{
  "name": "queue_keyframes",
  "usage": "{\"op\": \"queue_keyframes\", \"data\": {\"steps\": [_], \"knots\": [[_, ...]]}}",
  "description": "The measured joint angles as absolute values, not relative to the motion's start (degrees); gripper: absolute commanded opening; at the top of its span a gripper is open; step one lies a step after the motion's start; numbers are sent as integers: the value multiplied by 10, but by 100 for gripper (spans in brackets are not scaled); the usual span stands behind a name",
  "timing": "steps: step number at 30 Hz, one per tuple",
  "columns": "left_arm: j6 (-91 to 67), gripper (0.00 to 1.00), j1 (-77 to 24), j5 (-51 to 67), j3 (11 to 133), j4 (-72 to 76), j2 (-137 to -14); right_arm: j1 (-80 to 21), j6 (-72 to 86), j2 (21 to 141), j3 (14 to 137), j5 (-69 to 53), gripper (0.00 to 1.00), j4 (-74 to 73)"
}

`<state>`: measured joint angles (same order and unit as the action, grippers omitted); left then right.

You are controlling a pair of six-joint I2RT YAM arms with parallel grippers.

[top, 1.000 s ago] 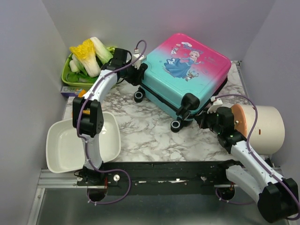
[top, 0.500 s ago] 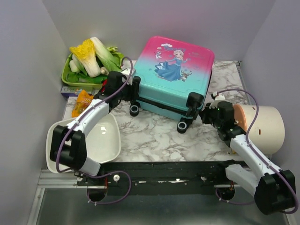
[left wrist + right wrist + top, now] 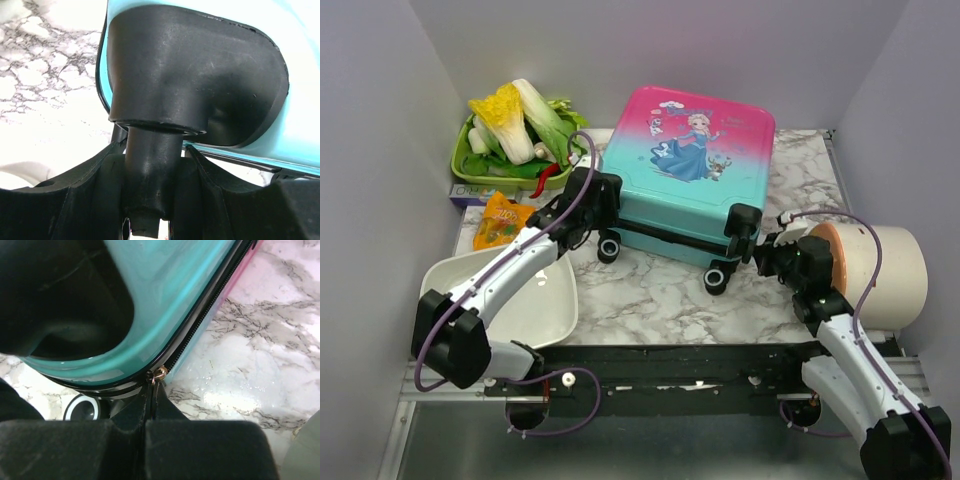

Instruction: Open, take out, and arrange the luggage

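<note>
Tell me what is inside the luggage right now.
Nothing inside shows. The luggage lies shut, printed side up, its zipper closed where it shows. The right gripper is shut on the zipper pull. The closed halves hide any contents.

Both the left arm (image 3: 510, 275) and the right arm (image 3: 860, 365) have white link shells and chunky black joint housings. A purple cable (image 3: 591, 158) loops along each, starting at the black base rail (image 3: 680, 365). Farthest from that rail, the left gripper (image 3: 147, 195) and right gripper (image 3: 150, 400) are matte black.
</note>
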<state>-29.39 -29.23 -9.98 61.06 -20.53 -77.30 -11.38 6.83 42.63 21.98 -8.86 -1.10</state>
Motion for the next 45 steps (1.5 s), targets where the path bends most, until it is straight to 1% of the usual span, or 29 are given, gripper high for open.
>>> {"op": "queue_keyframes", "data": {"steps": [8,13,18,21,27,32,39,45], "knots": [[-322,0,-317,-173,671,-299,-788,-105,2,396,217,-149,1,-32],[-311,0,-324,-202,694,-326,-806,-111,-20,405,253,-205,1,-109],[-308,0,-334,-228,700,-327,-818,-119,-23,437,300,-189,1,-168],[-308,0,-334,-232,700,-329,-819,-119,-26,436,297,-210,1,-162],[-321,0,-334,-226,676,-313,-813,-121,13,368,209,-229,1,-54],[-329,0,-343,-232,663,-301,-807,-175,-3,355,190,-181,1,-22],[-337,0,-359,-256,662,-308,-806,-312,-77,369,180,-54,1,12],[-346,0,-366,-267,657,-302,-806,-358,-91,405,176,18,1,62]]}}
